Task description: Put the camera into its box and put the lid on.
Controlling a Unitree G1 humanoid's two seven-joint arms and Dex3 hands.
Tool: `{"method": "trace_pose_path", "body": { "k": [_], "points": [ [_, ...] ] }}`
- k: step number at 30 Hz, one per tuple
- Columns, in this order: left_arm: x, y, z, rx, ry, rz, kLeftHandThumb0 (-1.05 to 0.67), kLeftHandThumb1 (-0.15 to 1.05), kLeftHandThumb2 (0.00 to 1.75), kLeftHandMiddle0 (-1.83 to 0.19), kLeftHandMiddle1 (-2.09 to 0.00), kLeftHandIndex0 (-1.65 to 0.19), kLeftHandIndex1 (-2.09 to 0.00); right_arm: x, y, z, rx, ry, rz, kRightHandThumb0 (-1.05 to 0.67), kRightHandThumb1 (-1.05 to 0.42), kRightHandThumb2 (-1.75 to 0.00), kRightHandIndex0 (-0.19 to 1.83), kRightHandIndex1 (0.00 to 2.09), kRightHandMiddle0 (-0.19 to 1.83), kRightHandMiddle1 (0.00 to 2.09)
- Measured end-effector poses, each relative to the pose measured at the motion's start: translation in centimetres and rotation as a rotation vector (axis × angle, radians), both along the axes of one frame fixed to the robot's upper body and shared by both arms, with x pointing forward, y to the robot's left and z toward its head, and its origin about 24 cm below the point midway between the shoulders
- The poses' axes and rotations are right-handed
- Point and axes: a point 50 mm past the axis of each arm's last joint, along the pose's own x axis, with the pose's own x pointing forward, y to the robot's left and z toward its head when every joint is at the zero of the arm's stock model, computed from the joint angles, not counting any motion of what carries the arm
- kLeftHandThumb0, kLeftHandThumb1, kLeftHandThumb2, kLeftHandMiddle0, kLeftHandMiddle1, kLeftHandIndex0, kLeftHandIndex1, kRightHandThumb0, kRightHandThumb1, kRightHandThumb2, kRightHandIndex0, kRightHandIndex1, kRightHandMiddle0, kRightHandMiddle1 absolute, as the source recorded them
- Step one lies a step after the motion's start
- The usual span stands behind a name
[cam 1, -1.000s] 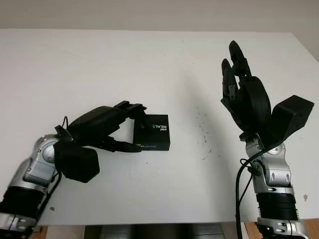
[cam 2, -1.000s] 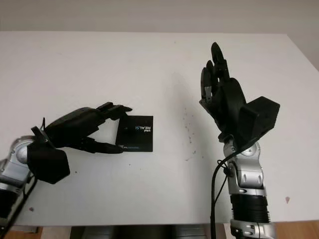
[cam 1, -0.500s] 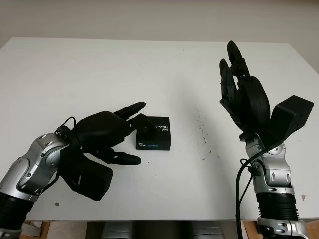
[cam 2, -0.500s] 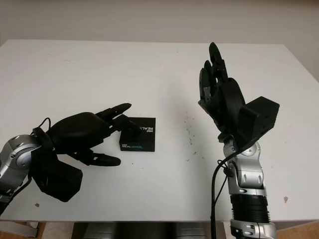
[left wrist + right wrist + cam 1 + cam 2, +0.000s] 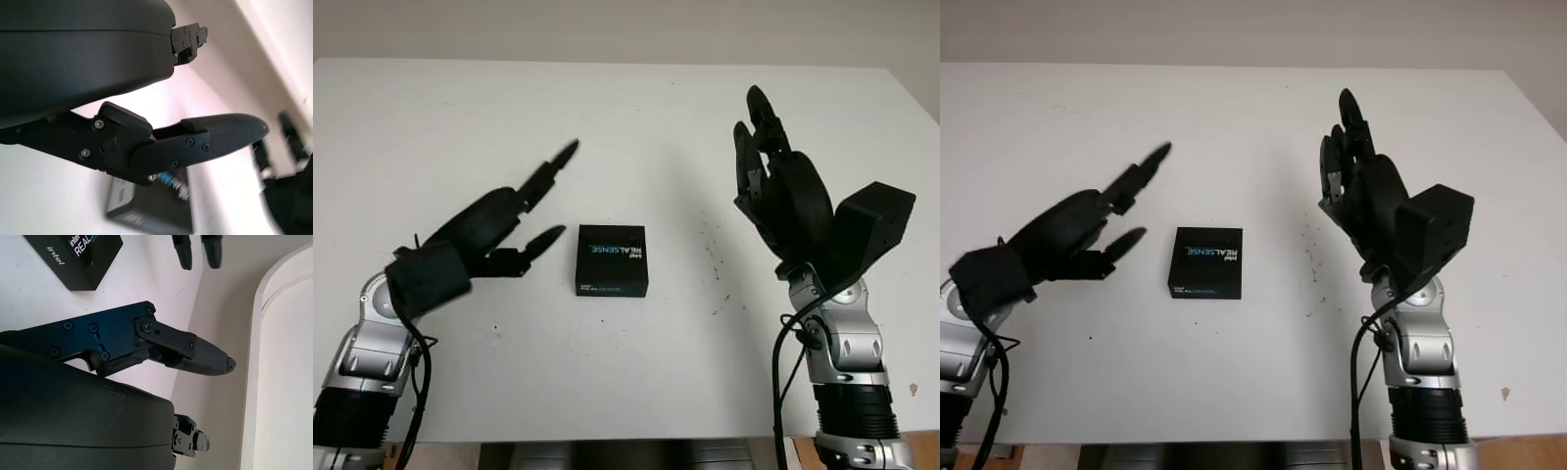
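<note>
The black camera box (image 5: 612, 260) lies lid-on near the middle of the white table (image 5: 626, 127), printed "intel REALSENSE". It looks light, rigid and smooth-sided, best pinched across opposite edges. The left hand (image 5: 499, 227) hovers beside it, open; the right hand (image 5: 783, 191), raised well apart, is open too.

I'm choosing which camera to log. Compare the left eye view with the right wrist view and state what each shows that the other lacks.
Left eye view alone: the whole white table, the right hand seen from outside, raised and open to the right of the box, and both forearms.

Right wrist view alone: a close look along the right hand's own shell and fingers.

Both: the closed black box lying on the table, and the fingertips of the open left hand.
</note>
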Motion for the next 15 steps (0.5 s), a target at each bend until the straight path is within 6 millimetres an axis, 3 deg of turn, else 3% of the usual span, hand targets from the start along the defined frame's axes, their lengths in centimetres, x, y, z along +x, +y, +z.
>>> {"method": "trace_pose_path", "body": {
  "k": [5, 9, 15],
  "points": [
    [0.6, 0.4, 0.1, -0.224, 0.002, 0.079, -0.82, 1.05, 0.61, 0.19, 0.00, 0.19, 0.00, 0.0, 0.5, -0.1, -0.027, 0.004, 0.013, -0.70, -1.05, -0.74, -0.19, 0.00, -0.19, 0.00],
    [1.4, 0.7, 0.2, -0.436, -0.020, 0.134, -0.80, 1.05, 0.68, 0.19, 0.00, 0.19, 0.00, 0.1, 0.8, -0.4, -0.041, 0.015, 0.025, -0.74, -1.05, -0.74, -0.19, 0.00, -0.19, 0.00],
    [2.3, 0.9, 0.3, -0.572, -0.034, 0.194, -0.84, 1.05, 0.66, 0.19, 0.00, 0.19, 0.00, 0.2, 1.3, -1.0, -0.017, 0.040, 0.021, -0.77, -1.05, -0.75, -0.19, 0.00, -0.19, 0.00]
  ]
}}
